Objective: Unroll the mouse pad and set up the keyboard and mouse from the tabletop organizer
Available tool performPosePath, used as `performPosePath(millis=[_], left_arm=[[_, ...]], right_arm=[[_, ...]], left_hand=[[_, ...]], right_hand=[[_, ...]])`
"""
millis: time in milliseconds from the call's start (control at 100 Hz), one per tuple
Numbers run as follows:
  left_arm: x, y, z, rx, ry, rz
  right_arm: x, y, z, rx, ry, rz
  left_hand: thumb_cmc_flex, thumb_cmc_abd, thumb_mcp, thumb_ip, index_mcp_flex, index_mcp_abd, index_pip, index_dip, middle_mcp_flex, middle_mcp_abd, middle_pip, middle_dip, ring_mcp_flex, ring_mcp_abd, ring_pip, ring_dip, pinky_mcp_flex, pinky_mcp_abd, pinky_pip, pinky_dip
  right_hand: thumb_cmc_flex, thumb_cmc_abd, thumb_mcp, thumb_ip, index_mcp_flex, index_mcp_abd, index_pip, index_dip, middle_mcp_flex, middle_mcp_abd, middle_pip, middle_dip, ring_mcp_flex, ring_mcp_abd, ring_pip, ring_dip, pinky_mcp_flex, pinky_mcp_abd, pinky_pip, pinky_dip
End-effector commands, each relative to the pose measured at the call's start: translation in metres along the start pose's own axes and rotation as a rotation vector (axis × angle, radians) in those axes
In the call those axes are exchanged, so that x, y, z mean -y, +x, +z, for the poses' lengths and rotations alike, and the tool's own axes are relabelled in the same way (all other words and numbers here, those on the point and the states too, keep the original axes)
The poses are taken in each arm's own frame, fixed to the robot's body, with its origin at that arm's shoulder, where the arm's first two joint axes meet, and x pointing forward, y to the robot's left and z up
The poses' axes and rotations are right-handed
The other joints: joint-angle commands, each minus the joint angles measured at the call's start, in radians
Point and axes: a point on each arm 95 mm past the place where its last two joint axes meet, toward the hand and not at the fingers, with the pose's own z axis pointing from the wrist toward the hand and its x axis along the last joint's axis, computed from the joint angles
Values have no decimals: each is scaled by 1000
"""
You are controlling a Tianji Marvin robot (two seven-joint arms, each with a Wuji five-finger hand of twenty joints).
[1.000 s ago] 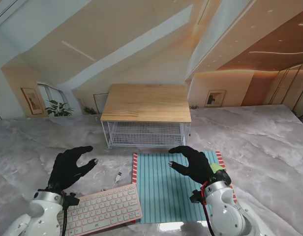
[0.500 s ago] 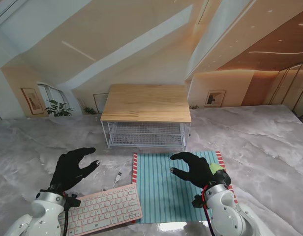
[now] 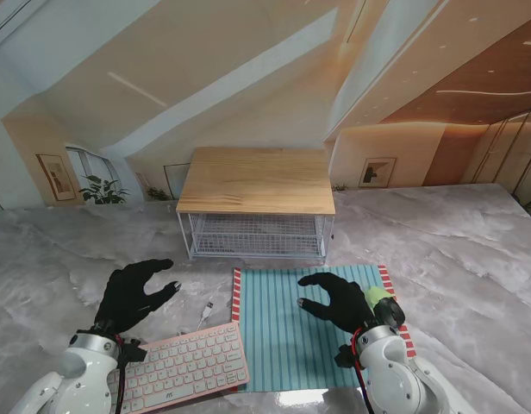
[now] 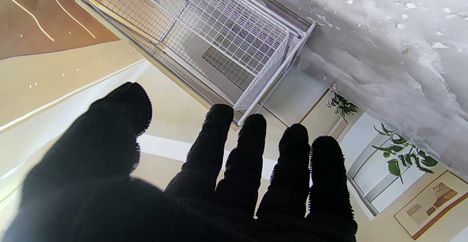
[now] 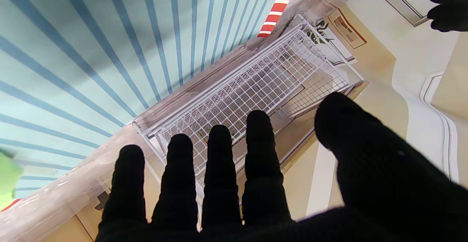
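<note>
One striped teal mouse pad [image 3: 304, 332] lies flat; one pink keyboard [image 3: 181, 369] just left of it; one green mouse [image 3: 379, 304] on the pad's right side; left hand [image 3: 132, 295] and right hand [image 3: 341, 300] hover with fingers spread, holding nothing.

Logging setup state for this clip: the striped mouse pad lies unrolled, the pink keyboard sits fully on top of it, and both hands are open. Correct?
Not quite. In the stand view the pink keyboard lies on the marble left of the striped mouse pad, at most meeting its left edge. The pad is unrolled, and the left hand and right hand are open.
</note>
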Motion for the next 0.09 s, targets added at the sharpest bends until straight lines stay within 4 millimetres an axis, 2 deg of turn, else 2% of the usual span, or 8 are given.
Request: performPosePath(millis=[0, 80], left_arm=[[-3, 2, 1, -1, -20, -4], [-3, 3, 3, 0, -22, -5]], right_arm=[[5, -1, -1, 7, 18, 7], [5, -2, -1, 9, 18, 6]], left_hand=[[5, 34, -20, 1, -10, -13, -10, -8, -38, -21, -4, -10, -33, -31, -5, -6, -16, -38, -1, -8], [4, 34, -20, 1, -10, -13, -9, -8, -36, -18, -3, -10, -32, -32, -4, -6, -16, -38, -1, -8]], right_hand=[[-25, -1, -15, 9, -43, -7, -3, -4, -41, -27, 7, -10, -56, -46, 0, -7, -15, -32, -13, 18], [-25, -2, -15, 10, -42, -6, -2, -4, -40, -26, 8, -9, -56, -46, 2, -6, -15, -33, -13, 18]])
